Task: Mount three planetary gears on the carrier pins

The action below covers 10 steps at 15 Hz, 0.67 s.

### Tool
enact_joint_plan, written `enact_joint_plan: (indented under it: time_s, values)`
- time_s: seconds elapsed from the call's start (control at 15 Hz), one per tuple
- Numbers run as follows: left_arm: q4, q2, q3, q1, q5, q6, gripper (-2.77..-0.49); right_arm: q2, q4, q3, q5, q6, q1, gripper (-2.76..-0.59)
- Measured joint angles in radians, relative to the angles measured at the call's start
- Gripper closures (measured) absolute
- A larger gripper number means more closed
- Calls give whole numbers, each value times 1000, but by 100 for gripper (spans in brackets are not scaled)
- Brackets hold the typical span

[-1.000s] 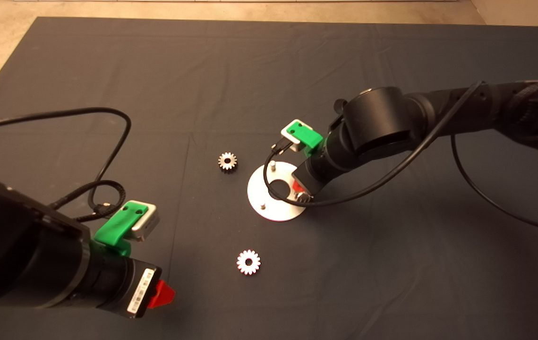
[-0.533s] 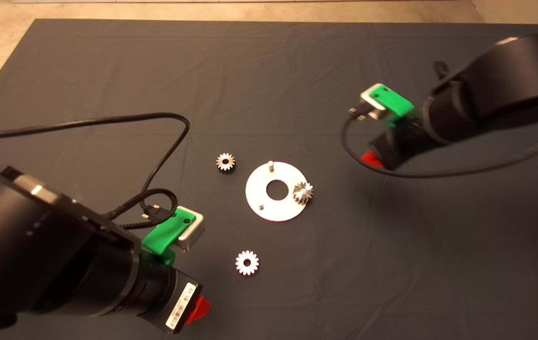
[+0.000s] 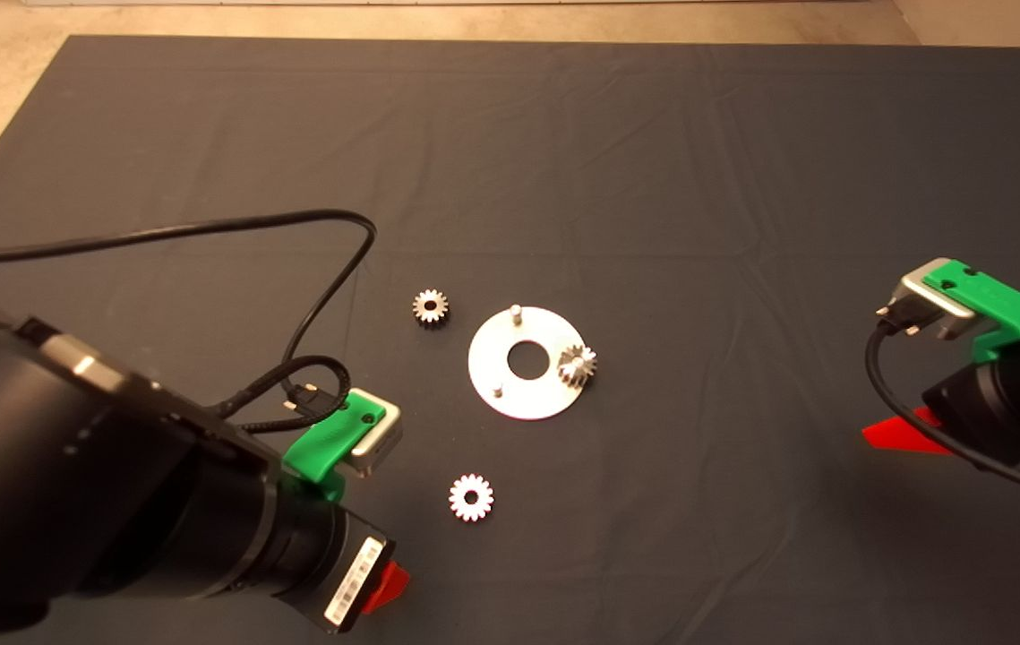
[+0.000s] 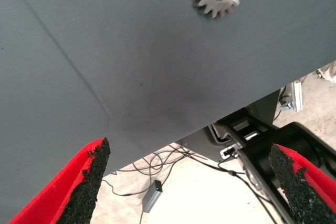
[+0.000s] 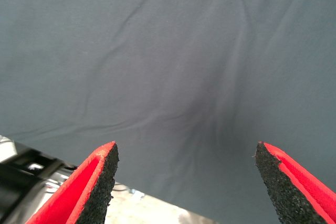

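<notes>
A flat silver disc [image 3: 523, 363] is lying near the centre of the dark mat [image 3: 563, 161]. One gear [image 3: 578, 367] is sitting on the pin at the disc's 3 o'clock rim. Two carrier pins are standing bare at 12 o'clock [image 3: 516, 312] and 7 o'clock [image 3: 497, 391]. A second gear [image 3: 431, 307] is lying flat at the disc's 10 o'clock, a third gear [image 3: 471, 497] at 7 o'clock, both apart from it. The left gripper [image 3: 384, 587] is showing at the mat's 7 o'clock, the right gripper [image 3: 899, 436] at 4 o'clock.

Left pincer [image 4: 186, 182] spread wide at lower left, right pincer [image 5: 186, 177] spread wide at right edge
</notes>
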Motion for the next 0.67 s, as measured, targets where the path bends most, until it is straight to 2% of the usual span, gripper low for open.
enact_joint_plan:
  time_s: [0.13, 0.27, 0.4, 0.47, 0.53, 0.6, 0.67]
  values:
    - [5, 1, -2, 0, 1, 29, -217, -69, 25, 4, 1, 3, 3, -191]
    - [14, 6, -7, 0, 0, 60, -217, -125, 41, 9, -14, 3, -6, -192]
    - [18, -5, -8, 0, 0, 93, -217, -132, 49, 13, -9, 3, -25, -192]
    - [26, -19, -9, 0, -1, 119, -217, -132, 47, 12, -3, 3, -48, -192]
    - [41, -37, -14, 3, 0, 141, -217, -133, 42, 13, -1, 4, -82, -192]
    - [61, -55, -19, 8, 0, 165, -217, -134, 26, 13, 7, 5, -119, -192]
    - [74, -65, -24, 10, 0, 186, -217, -134, -7, 13, 18, 7, -150, -192]
